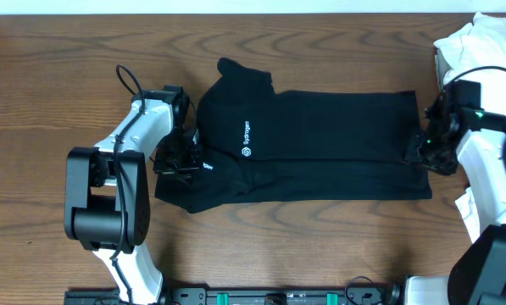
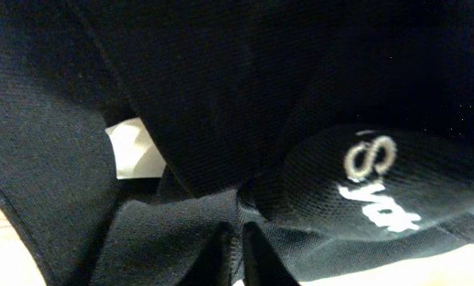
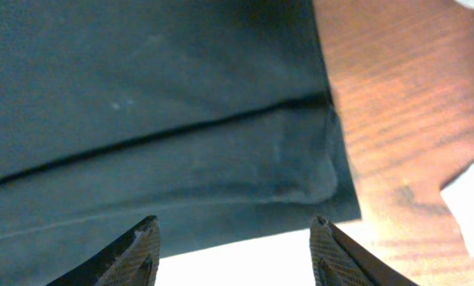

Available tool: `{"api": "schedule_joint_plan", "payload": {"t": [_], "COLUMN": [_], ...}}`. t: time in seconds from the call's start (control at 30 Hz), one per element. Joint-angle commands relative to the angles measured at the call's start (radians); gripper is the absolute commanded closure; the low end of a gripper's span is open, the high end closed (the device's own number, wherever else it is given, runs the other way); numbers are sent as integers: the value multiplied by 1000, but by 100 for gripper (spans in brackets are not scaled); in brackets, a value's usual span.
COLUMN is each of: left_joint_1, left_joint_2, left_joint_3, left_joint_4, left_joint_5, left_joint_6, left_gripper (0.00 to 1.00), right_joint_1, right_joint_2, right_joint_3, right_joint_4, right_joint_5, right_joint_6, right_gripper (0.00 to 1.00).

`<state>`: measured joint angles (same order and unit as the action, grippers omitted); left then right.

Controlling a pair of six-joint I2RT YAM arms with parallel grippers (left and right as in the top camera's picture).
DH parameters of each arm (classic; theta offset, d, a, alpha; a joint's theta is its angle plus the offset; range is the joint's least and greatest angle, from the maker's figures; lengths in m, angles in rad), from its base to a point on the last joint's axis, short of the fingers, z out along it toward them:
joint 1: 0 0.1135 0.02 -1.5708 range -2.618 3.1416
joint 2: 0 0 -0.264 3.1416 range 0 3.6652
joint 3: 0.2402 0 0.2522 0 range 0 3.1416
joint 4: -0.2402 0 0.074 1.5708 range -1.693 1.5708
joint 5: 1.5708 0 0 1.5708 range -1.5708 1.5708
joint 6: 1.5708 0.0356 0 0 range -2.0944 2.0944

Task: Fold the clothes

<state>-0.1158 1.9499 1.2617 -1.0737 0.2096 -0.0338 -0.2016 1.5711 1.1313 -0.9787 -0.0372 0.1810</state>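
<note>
A black polo shirt (image 1: 303,144) with a small white logo (image 1: 246,140) lies flat across the middle of the wooden table, folded lengthwise, its collar end to the left. My left gripper (image 1: 180,157) is at the shirt's left end, shut on a bunch of black fabric (image 2: 221,214); the left wrist view shows the fingers (image 2: 238,254) pinching cloth beside white lettering (image 2: 371,183). My right gripper (image 1: 426,148) is at the shirt's right edge. In the right wrist view its fingers (image 3: 233,246) are spread wide and empty, over the shirt's hem corner (image 3: 324,187).
A heap of white clothes (image 1: 481,42) sits at the table's far right corner, behind the right arm. Bare wood (image 1: 49,85) shows left of the shirt and along the front edge (image 1: 303,246).
</note>
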Motion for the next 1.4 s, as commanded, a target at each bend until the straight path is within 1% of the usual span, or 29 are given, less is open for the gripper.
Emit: {"api": "schedule_joint_plan", "payload": {"t": [0.0,0.13,0.2,0.3,0.43,0.73,0.9,1.07,1.17,1.3,1.37], "left_joint_1": [3,3,3,3,3,3,3,3,3,3,3], "left_joint_2": [-18,-78,-136,-203,-263,-280,-280,-280,-280,-280,-280], "left_joint_3": [2,2,2,2,2,2,2,2,2,2,2], "left_joint_4": [-10,9,35,55,58,43,42,39,39,34,32], "left_joint_5": [-12,-17,-20,-19,-19,-19,-19,-19,-19,-19,-19], "left_joint_6": [-24,-26,-34,-36,-36,-36,-36,-36,-36,-35,-35], "left_gripper": [89,86,85,84,83,83,83,83,83,83,83], "right_joint_1": [-45,-101,-122,-134,-134,-134,-132,-132,-132,-132,-132], "right_joint_2": [13,13,13,13,13,19,19,19,19,19,19], "right_joint_3": [-38,-108,-140,-172,-210,-319,-336,-336,-336,-336,-336], "right_joint_4": [-2,43,73,113,165,323,359,367,367,369,370], "right_joint_5": [6,3,2,-5,-7,-24,-24,-24,-24,-23,-23], "right_joint_6": [25,27,22,-11,-10,-10,-11,-10,-10,-10,-10], "right_gripper": [42,41,42,42,43,44,46,55,68,80,96]}}
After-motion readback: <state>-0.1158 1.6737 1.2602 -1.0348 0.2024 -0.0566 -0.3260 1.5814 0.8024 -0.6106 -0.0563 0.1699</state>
